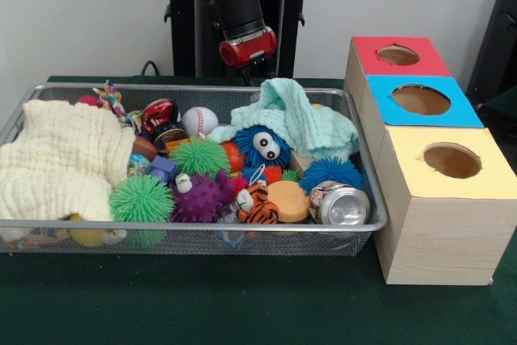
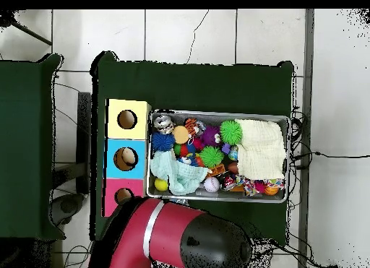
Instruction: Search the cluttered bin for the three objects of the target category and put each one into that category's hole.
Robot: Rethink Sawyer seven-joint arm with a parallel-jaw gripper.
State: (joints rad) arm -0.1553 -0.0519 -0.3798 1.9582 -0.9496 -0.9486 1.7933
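Wire-mesh bin (image 1: pixel 194 236) sits mid-worktop, crammed with toys half-buried under a mint cloth (image 1: pixel 295 123) at its 1 o'clock, hence the digging; three-hole wooden boxes (image 1: pixel 432 175) touching at 3 o'clock for short drops; claw (image 1: pixel 246 48) parked behind at 12, can't tell its grip.

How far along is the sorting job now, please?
Done: nothing that shows. The bin is full of toys and cloths, and the boxes' insides are hidden. In hand: nothing; the arm hangs behind the bin, carrying nothing visible. Left: apparently all three objects.
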